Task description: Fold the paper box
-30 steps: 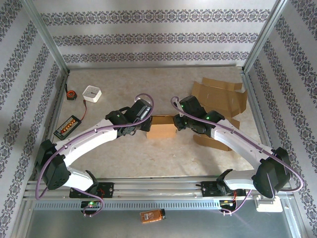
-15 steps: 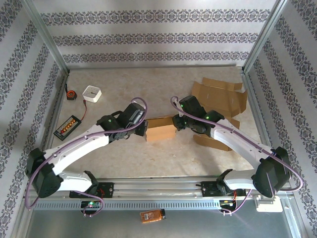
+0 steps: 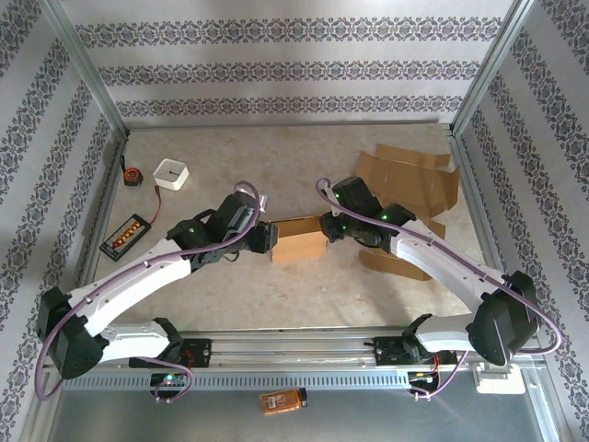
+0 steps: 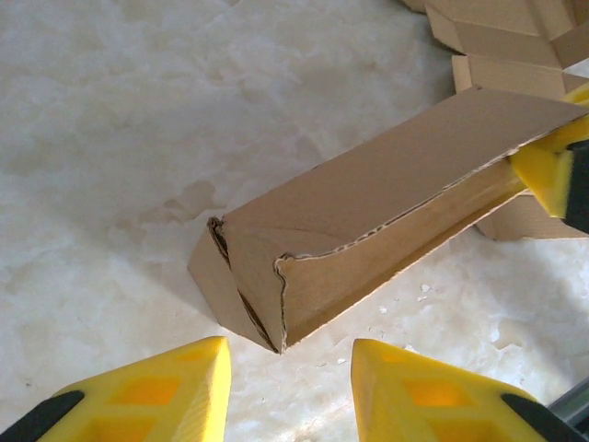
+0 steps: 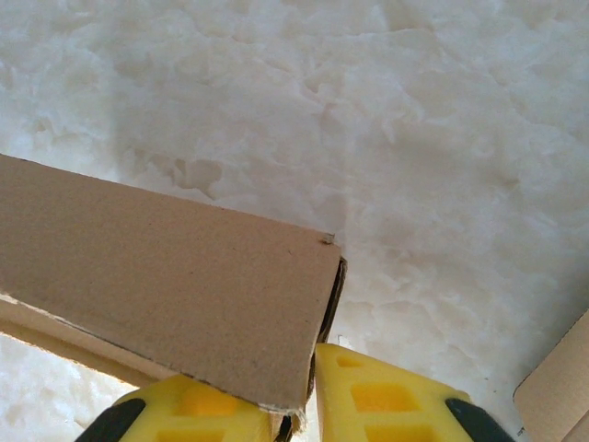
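Note:
The brown paper box [image 3: 299,241] lies folded into a long open shape on the table's middle. In the left wrist view its near end [image 4: 368,212] shows torn, overlapping flap edges. My left gripper [image 3: 267,238] stands just left of that end, open, its yellow fingertips [image 4: 290,368] apart with bare table between them and a small gap to the box. My right gripper [image 3: 327,227] is shut on the box's right end; in the right wrist view its fingers [image 5: 308,405] pinch the cardboard wall [image 5: 156,295]. One right finger [image 4: 543,170] shows at the box's far end.
Flat cardboard blanks [image 3: 409,184] lie at the back right, and another piece [image 3: 396,265] lies under the right arm. A white box [image 3: 171,174], a tape measure [image 3: 133,174] and a black tray [image 3: 125,236] sit at the left. Metal frame posts border the table.
My left gripper has opened and let go of the box's left end. The box has turned slightly. The right arm has held still.

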`<state>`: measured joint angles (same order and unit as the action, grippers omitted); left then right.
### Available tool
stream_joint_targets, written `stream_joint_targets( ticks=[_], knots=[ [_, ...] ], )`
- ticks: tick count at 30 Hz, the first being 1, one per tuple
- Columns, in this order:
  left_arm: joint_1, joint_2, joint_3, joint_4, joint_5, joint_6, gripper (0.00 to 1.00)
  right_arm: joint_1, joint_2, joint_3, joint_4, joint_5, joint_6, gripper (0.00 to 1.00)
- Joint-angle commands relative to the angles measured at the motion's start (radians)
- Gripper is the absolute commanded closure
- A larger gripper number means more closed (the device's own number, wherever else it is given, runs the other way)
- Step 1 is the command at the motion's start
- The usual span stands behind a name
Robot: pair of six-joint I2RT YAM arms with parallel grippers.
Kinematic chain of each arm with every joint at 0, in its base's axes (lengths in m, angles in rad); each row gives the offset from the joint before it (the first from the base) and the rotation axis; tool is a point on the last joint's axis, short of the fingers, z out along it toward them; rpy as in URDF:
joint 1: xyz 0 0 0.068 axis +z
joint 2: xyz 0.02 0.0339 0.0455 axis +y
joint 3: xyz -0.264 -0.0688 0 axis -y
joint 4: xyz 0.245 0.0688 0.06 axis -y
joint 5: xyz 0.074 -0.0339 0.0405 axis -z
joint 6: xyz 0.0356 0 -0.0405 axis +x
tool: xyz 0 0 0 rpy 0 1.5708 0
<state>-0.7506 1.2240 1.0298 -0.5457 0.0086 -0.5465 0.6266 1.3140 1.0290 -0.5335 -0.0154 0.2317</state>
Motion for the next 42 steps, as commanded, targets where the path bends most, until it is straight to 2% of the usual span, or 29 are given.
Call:
stream_joint_targets(
  ticks=[1,5,9,16,26,33,39,42],
  knots=[
    [0.010,0.023,0.004,0.004,-0.057,-0.010,0.61,0.010,0.028,-0.007,-0.088,0.012,-0.011,0.80],
    [0.010,0.050,0.017,0.008,-0.076,0.021,0.67,0.010,0.024,-0.006,-0.089,0.015,-0.014,0.80],
    [0.011,0.085,0.043,-0.007,-0.081,0.027,0.86,0.010,0.025,0.000,-0.092,0.015,-0.014,0.80],
    [0.019,0.072,0.004,0.008,-0.085,-0.067,1.00,0.015,0.024,0.010,-0.097,0.009,-0.006,0.80],
    [0.055,0.056,-0.106,0.069,-0.005,-0.178,1.00,0.025,0.036,0.010,-0.094,0.009,-0.004,0.80],
    [0.062,0.038,-0.118,-0.109,-0.180,-0.148,1.00,0.027,0.034,0.003,-0.092,0.011,-0.004,0.80],
    [0.062,-0.004,-0.112,-0.069,-0.164,-0.127,1.00,0.028,0.042,0.001,-0.091,0.010,-0.003,0.80],
    [0.063,-0.025,-0.091,-0.091,-0.201,-0.107,1.00,0.030,0.040,0.000,-0.093,0.015,-0.005,0.81]
  ],
)
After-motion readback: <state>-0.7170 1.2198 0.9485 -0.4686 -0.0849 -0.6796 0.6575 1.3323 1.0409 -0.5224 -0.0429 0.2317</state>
